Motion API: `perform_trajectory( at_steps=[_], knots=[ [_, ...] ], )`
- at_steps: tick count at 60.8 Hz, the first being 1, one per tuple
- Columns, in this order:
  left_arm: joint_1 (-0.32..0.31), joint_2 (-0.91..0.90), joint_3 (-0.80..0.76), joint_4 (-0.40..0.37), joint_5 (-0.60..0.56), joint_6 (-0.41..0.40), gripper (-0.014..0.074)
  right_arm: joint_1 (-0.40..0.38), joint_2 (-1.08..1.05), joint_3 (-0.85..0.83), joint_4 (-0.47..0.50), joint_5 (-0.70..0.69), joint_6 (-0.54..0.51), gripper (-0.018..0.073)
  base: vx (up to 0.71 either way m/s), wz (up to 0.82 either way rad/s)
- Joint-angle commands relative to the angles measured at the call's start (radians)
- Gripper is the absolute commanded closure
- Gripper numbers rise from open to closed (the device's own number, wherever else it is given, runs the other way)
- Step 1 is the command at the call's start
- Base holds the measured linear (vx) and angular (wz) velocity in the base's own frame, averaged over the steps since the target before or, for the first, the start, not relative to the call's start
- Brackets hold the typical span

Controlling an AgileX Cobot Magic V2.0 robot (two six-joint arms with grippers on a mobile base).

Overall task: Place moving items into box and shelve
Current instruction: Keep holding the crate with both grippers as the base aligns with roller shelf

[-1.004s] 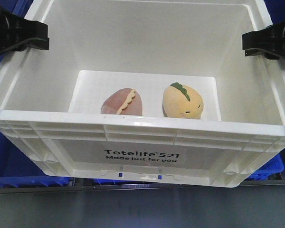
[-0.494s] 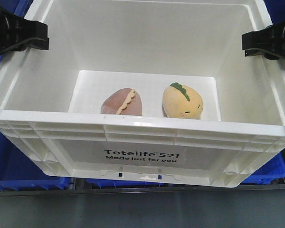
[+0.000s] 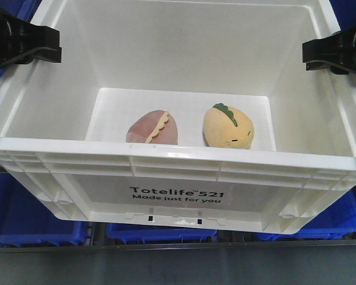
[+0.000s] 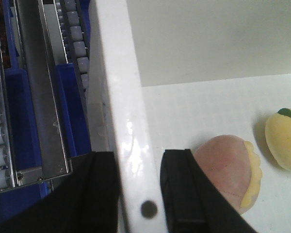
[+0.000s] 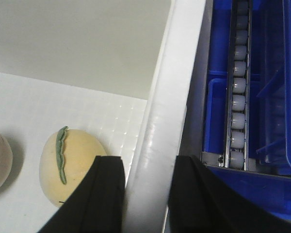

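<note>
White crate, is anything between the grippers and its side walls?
Nothing visible. The left gripper and right gripper each straddle a side wall of the white crate, fingers on both sides of the rim.

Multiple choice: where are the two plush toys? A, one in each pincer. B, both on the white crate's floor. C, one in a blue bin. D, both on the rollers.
B: the pinkish-brown oval plush toy and the yellow-orange oval plush toy with a green leaf lie side by side on the floor of the large white ribbed plastic crate; the left pincer and right pincer grip its walls.
</note>
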State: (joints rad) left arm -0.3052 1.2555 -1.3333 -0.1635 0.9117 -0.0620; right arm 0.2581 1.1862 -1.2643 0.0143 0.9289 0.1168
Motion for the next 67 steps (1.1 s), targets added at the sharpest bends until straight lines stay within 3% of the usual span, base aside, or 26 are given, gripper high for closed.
perform_trajectory(
  at_steps=[1,67],
  knots=[
    [-0.004,-0.047,-0.046,-0.025,-0.131,0.013,0.0603,-0.006,-0.030,-0.044,-0.031,-0.126,-0.020,0.0564,0.08,0.01],
    [-0.004,-0.047,-0.046,-0.025,-0.131,0.013,0.0603,-0.006,-0.030,-0.044,-0.031,-0.126,-0.020,0.0564,0.08,0.01]
  ],
)
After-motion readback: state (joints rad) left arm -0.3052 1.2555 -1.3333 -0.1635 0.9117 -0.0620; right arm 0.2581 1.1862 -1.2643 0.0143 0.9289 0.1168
